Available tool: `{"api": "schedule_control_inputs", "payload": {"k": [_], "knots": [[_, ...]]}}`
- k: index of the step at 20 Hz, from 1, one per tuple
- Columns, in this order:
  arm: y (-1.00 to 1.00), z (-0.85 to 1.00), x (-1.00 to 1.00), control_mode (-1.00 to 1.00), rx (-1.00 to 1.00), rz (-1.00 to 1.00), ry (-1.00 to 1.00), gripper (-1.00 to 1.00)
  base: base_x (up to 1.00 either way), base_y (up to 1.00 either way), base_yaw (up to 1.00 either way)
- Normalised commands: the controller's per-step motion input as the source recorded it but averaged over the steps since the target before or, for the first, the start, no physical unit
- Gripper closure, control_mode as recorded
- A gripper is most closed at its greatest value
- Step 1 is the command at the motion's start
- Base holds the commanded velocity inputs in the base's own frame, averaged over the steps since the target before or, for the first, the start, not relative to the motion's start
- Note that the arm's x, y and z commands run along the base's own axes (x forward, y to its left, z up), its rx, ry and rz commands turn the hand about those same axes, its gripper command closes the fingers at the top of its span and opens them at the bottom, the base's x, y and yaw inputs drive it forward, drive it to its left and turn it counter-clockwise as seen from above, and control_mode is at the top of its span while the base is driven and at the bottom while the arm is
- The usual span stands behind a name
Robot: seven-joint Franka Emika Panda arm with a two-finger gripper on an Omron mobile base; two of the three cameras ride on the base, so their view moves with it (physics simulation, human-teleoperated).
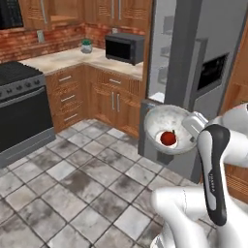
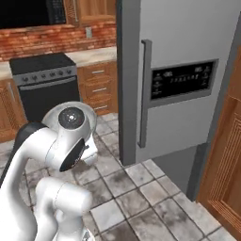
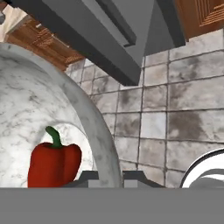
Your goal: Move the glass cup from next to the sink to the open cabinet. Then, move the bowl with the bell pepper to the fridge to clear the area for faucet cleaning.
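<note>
The jaws pinch the rim of the bowl, bell pepper inside, with the open fridge just ahead.

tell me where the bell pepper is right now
The red bell pepper sits inside the marbled bowl, which the gripper holds by its rim above the tiled floor, in front of the open fridge.

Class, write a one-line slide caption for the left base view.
The gripper carries the marble bowl with a red bell pepper above the tiled floor, beside the open fridge.
</note>
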Motion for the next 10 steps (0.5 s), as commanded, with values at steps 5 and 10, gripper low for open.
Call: {"api": "schedule_control_inputs", "payload": {"k": [5,10], "knots": [[0.0,0.0,0.0,1.0,0.0,0.0,0.0,1.0,0.49,0.51,-0.17],[0.0,0.0,0.0,1.0,0.0,0.0,0.0,1.0,0.8,1.0,0.08]]}}
